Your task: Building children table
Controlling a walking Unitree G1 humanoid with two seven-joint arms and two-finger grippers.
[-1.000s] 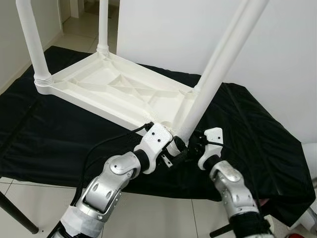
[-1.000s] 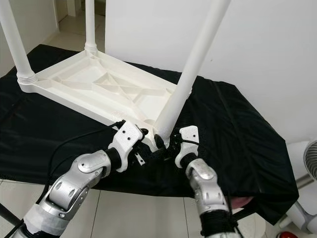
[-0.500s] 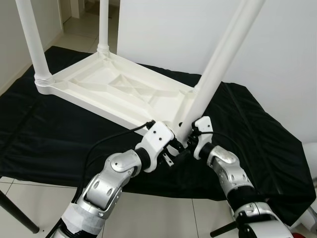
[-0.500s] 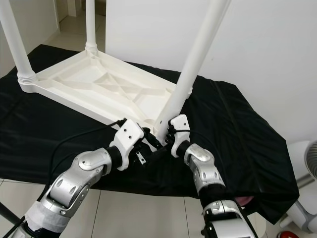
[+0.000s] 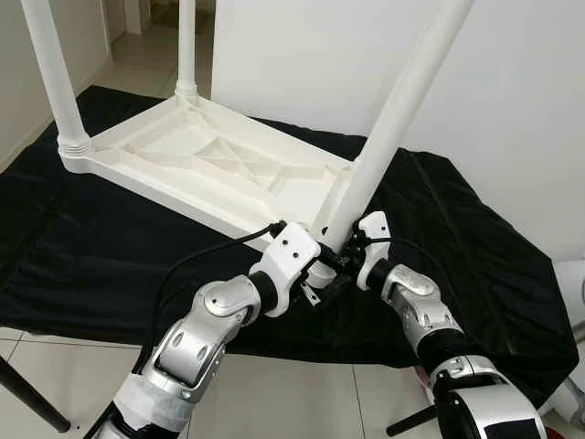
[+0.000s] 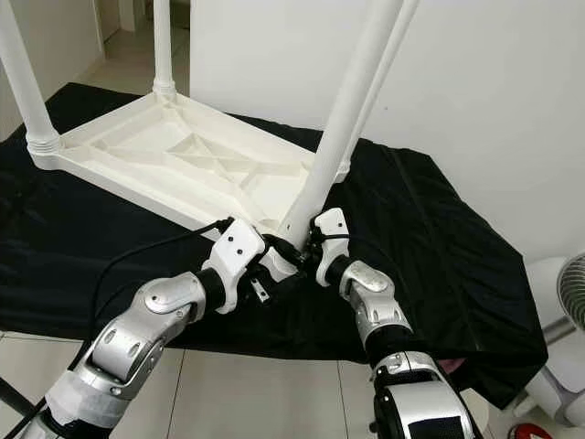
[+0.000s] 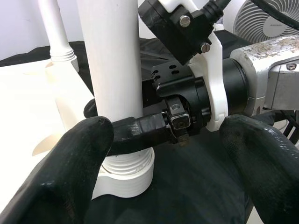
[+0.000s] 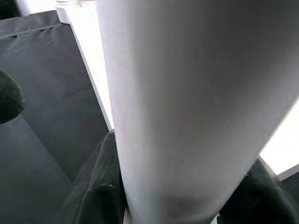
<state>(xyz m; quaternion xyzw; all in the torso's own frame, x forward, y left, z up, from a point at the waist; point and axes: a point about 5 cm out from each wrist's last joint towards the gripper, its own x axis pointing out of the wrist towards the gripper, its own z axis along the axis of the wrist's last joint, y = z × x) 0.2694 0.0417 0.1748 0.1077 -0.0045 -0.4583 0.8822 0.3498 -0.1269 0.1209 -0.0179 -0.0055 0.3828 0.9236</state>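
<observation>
A white plastic children's table (image 5: 210, 165) lies upside down on a black cloth (image 5: 101, 247). Two legs (image 5: 50, 73) stand upright in its far left corners. At the near corner a long white leg (image 5: 393, 119) leans up to the right, its threaded collar (image 7: 126, 175) at the corner socket. My right gripper (image 5: 340, 259) is shut around this leg just above the collar, one finger (image 8: 100, 196) on each side. My left gripper (image 7: 163, 172) is open beside the leg's base, fingers (image 7: 70, 172) wide apart and straddling the leg and the right gripper's wrist.
The cloth-covered surface ends just in front of the near corner, with tiled floor (image 5: 302, 393) below. A white wall (image 5: 302, 64) stands behind. A white fan (image 6: 571, 297) is at the right and a black stand leg (image 5: 27, 393) at the lower left.
My right gripper has moved in from the right and shut on the near leg's lower end. The left gripper has stayed by the leg's base.
</observation>
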